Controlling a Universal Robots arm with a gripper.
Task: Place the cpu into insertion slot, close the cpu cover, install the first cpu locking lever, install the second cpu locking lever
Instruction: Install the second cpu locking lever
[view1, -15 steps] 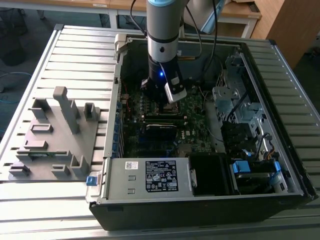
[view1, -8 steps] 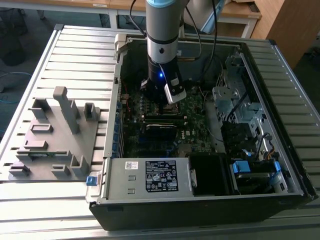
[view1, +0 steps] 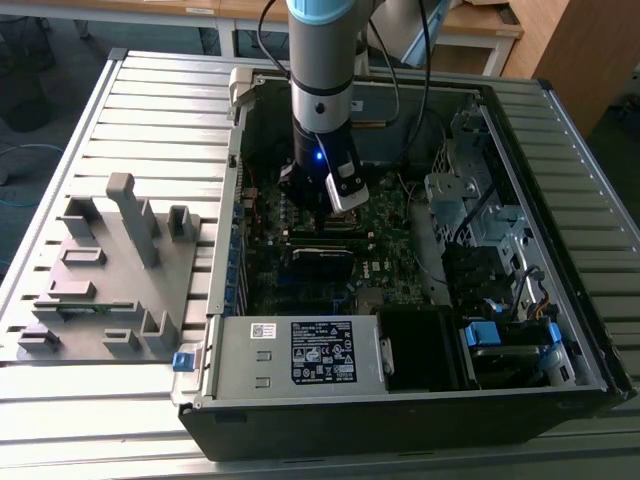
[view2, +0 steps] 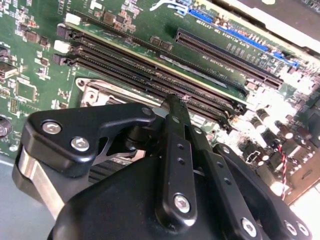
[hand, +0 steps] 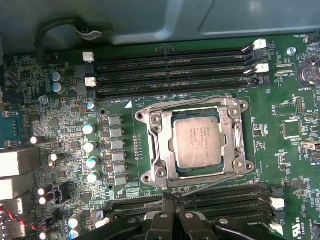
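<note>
Now the cpu (hand: 197, 145) sits flat in the insertion slot (hand: 172, 150), the cpu cover (hand: 231, 131) seemingly down around it. The gripper (view2: 172, 102) hangs over the memory slots (hand: 175, 65) beside the socket, fingers (view2: 175, 150) pressed together, grasping nothing. In the exterior view, the arm (view1: 322, 90) stands at twelve o'clock inside the computer case (view1: 560, 300).

In the second wrist view the black gripper (view2: 170, 102) body is hiding most of the insertion slot (view2: 102, 92), while in the exterior view the arm (view1: 322, 60) is blocking the motherboard (view1: 385, 225) beneath it and is being cut off by the top edge.
</note>
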